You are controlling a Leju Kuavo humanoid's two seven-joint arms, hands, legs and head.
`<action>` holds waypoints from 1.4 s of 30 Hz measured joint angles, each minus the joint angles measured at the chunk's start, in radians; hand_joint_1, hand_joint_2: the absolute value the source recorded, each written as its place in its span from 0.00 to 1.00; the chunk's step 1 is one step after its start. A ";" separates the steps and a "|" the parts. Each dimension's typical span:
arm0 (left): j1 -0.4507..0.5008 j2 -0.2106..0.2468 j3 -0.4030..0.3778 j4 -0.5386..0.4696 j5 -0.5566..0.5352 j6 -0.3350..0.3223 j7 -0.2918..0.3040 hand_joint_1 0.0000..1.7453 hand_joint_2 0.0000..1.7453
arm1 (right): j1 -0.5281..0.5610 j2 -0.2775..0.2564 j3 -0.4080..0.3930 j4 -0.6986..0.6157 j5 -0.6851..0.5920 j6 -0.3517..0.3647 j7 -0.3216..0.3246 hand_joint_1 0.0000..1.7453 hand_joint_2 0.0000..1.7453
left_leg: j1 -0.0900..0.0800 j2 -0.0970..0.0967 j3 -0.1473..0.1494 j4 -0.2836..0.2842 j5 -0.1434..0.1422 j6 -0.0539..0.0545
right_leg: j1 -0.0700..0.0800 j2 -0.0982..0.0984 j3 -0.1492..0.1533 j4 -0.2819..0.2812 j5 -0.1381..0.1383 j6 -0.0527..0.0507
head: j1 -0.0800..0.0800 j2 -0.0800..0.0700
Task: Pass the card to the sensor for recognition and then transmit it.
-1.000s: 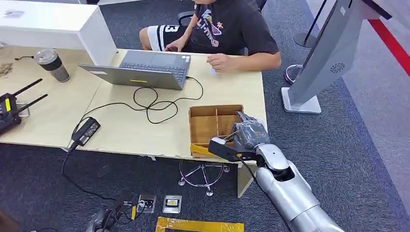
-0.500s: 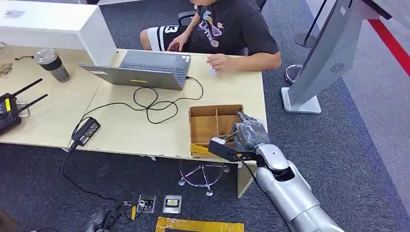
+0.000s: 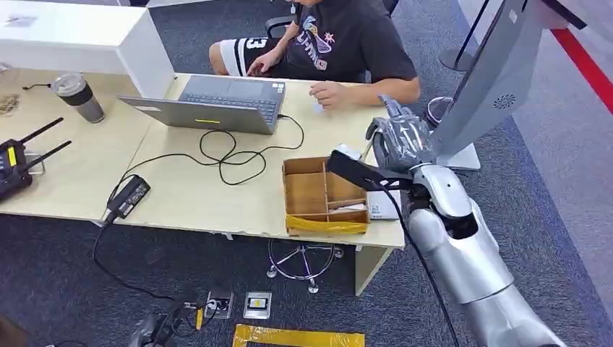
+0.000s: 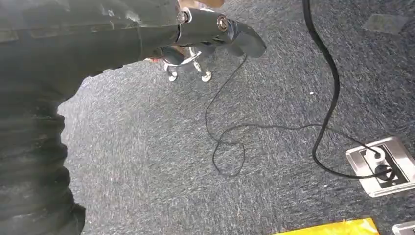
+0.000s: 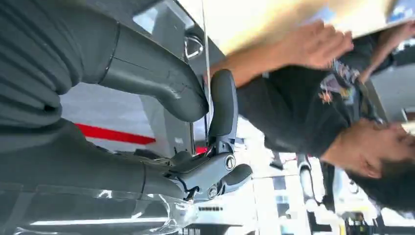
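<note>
R robot hand point(image 3: 399, 139) raised over bench point(image 3: 181, 191) right edge, near sensor point(image 3: 499, 79); can't tell if grasping card.

Head view: camera high on the robot's body, facing forward and down over the bench point(image 3: 217, 195) and the carpeted floor point(image 3: 549, 217); the right arm enters from below, its right hand point(image 3: 399, 141) raised past the bench's right edge, a person point(image 3: 347, 43) seated at the far edge.

Left wrist view: camera close behind the left hand point(image 4: 122, 34), facing down at the floor point(image 4: 274, 98) and a floor socket point(image 4: 379, 164).

Right wrist view: camera close behind the right hand point(image 5: 147, 107), turned on its side, facing the person point(image 5: 313, 98) and the bench point(image 5: 259, 19).

Shared: head and right wrist views share person and bench; head and left wrist views share the floor.
</note>
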 joint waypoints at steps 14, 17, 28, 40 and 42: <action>-0.002 -0.001 0.000 0.000 0.000 0.000 0.000 0.00 1.00 | -0.007 -0.014 -0.041 -0.124 -0.005 0.001 -0.013 1.00 1.00 | 0.000 0.000 0.000 0.000 0.000 0.000 | 0.000 0.000 0.000 0.000 0.000 0.000 | 0.000 0.000; -0.003 -0.002 0.000 0.000 0.000 -0.001 0.000 0.00 1.00 | -0.009 -0.015 -0.043 -0.131 -0.008 0.000 -0.020 1.00 1.00 | 0.000 0.000 0.000 0.000 0.000 0.000 | 0.000 0.000 0.000 0.000 0.000 0.000 | 0.000 0.000; -0.025 -0.010 0.000 0.000 -0.012 -0.007 0.003 0.00 1.00 | -0.184 0.041 -0.026 -0.058 0.012 -0.123 -0.131 1.00 1.00 | 0.000 0.000 -0.002 0.000 0.000 0.000 | 0.000 0.000 0.000 0.002 0.000 0.000 | 0.000 0.000; -0.059 -0.045 0.000 0.000 0.015 0.010 -0.011 0.00 1.00 | -0.517 0.238 0.035 0.440 0.124 -0.249 -0.137 1.00 1.00 | 0.000 -0.003 -0.002 0.000 0.001 -0.001 | 0.000 -0.002 -0.001 0.002 0.000 0.000 | 0.000 0.000; -0.058 -0.047 0.000 0.000 0.020 0.010 -0.018 0.00 1.00 | -0.530 0.249 0.050 0.492 0.157 -0.230 -0.120 1.00 1.00 | 0.000 -0.003 -0.001 0.000 0.001 -0.001 | 0.000 -0.002 -0.001 0.002 0.000 0.000 | 0.000 0.000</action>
